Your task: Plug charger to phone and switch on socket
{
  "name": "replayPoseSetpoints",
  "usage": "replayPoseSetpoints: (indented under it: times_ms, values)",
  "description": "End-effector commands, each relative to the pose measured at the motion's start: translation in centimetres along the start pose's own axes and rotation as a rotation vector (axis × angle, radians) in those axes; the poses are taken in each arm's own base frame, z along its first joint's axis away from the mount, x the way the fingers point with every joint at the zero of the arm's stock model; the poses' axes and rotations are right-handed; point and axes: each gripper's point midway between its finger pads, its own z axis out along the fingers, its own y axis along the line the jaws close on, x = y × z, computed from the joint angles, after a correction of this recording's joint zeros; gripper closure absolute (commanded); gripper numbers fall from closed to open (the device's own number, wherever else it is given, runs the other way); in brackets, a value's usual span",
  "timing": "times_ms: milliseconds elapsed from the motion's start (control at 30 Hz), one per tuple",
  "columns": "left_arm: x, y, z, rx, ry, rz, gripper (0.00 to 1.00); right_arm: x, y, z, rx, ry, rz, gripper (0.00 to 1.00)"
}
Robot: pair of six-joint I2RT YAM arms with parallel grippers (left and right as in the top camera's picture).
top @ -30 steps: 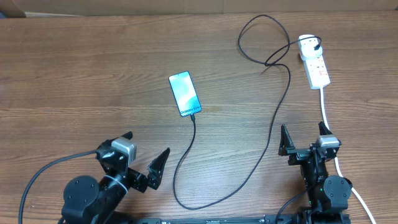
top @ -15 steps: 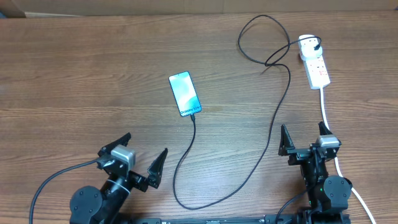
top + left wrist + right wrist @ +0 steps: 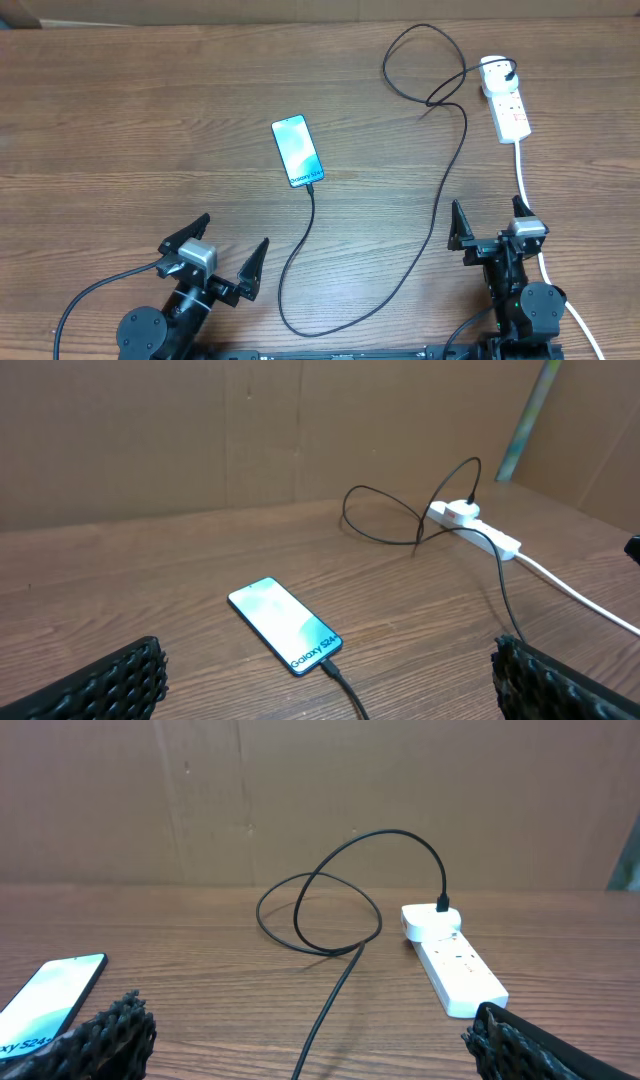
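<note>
The phone (image 3: 297, 151) lies flat mid-table with its light blue screen up and lit, also visible in the left wrist view (image 3: 285, 625) and at the right wrist view's left edge (image 3: 45, 1005). The charger (image 3: 441, 200) is a thin black cable; its tip sits in the phone's near end. It loops toward the front edge, then runs back to a black plug seated in the white socket (image 3: 507, 100) at the far right (image 3: 490, 537) (image 3: 455, 960). My left gripper (image 3: 222, 250) (image 3: 328, 678) and right gripper (image 3: 490, 222) (image 3: 305, 1020) stand open and empty near the front edge, away from everything.
The socket's thick white cord (image 3: 524, 180) runs toward the front edge beside my right arm. A brown cardboard wall (image 3: 320, 790) stands behind the wooden table (image 3: 120, 120).
My left gripper has drawn back a little toward the front edge. The right arm, phone, cable and socket have not moved.
</note>
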Motion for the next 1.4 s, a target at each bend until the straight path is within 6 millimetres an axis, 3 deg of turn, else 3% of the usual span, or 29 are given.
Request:
replayPoseSetpoints:
  times_ms: [0,567,933,1367]
  values:
    - [-0.1,0.2,0.0,-0.008,-0.016,0.037,0.01,0.1,0.0,0.0,0.004,-0.006,-0.001,0.0]
    - [-1.5,0.9,-0.1,-0.053,-0.077,0.078,0.0,0.1,0.0,0.0,0.004,-0.006,-0.001,0.0]
    - [-2.4,1.1,1.2,-0.038,-0.221,0.116,0.01,0.1,0.0,0.0,0.004,-0.006,-0.001,0.0]
    - [-1.5,2.2,2.0,-0.059,-0.345,0.143,0.0,0.1,0.0,0.0,0.004,-0.006,-0.001,0.0]
